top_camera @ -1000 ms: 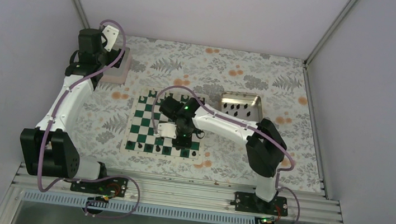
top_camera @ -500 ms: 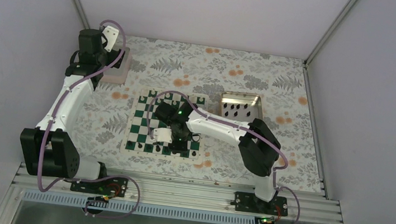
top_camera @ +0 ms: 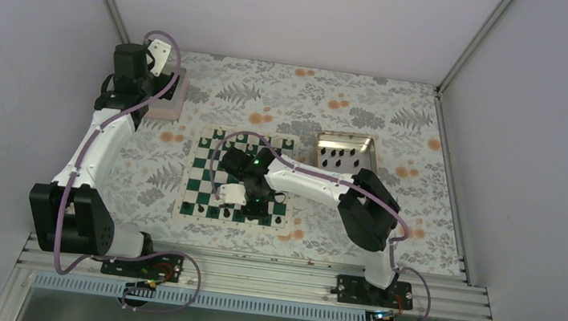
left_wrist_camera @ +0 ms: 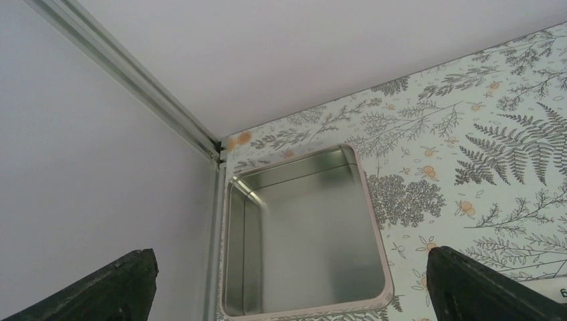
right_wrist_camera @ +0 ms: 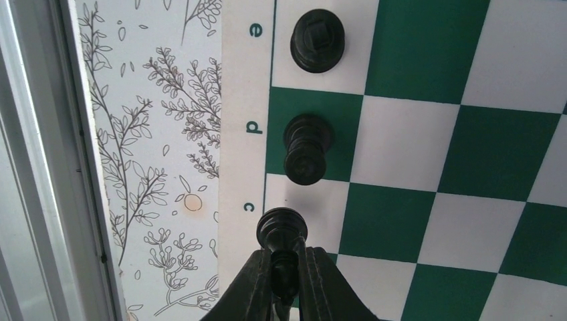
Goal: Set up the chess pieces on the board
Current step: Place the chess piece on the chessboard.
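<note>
The board (top_camera: 207, 169) of green and white squares lies mid-table. My right gripper (top_camera: 255, 204) hangs over its near row, shut on a black chess piece (right_wrist_camera: 282, 235) whose base points at the white square by the letter c. Two more black pieces (right_wrist_camera: 306, 148) stand on the d and e squares of that row in the right wrist view. Other black pieces stand along the near row (top_camera: 214, 211) in the top view. My left gripper (top_camera: 147, 56) is at the far left over the pale square tray (left_wrist_camera: 378, 237); its fingers (left_wrist_camera: 127, 281) are wide apart and empty.
A gold-rimmed metal tray (top_camera: 363, 143) with several black pieces lies right of the board. The pale tray (top_camera: 177, 93) sits near the left wall. An aluminium rail (right_wrist_camera: 40, 167) runs along the table's near edge. The cloth has a fern print.
My right gripper has come down a little over the board's near row with the black piece in it. The left arm has not moved.
</note>
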Robot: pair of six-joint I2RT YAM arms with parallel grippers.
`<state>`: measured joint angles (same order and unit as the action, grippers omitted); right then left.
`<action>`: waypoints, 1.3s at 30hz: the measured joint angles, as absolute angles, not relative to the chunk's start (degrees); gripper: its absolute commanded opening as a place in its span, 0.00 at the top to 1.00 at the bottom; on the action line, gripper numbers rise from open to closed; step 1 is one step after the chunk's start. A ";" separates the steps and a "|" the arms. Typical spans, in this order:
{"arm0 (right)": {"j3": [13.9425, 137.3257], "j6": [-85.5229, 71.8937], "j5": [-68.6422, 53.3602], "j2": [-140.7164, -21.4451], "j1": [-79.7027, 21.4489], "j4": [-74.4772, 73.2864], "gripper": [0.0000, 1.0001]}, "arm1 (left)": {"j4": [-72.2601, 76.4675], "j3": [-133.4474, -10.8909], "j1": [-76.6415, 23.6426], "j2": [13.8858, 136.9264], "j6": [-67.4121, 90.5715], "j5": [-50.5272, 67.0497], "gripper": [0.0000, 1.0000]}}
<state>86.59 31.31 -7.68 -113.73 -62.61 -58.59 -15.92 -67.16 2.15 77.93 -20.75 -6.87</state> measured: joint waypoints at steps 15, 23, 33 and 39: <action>86.30 31.07 -6.61 -113.82 -62.54 -58.15 0.80 | -15.94 -67.16 2.15 77.93 -20.78 -6.83 0.00; 86.30 30.11 -5.74 -114.74 -62.48 -58.26 0.68 | -15.94 -67.16 2.15 77.93 -20.78 -6.81 0.00; 92.36 30.11 -5.89 -113.12 -59.77 -61.60 0.68 | -15.94 -67.18 2.15 77.73 -20.78 -6.83 0.00; 94.67 30.39 -6.98 -108.40 -57.74 -63.40 0.70 | -15.94 -67.18 2.15 77.73 -20.78 -6.81 0.00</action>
<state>94.67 30.39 -6.98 -108.40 -57.74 -63.40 -15.94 -67.18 2.15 77.73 -20.78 -6.81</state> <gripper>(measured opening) 0.313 1.000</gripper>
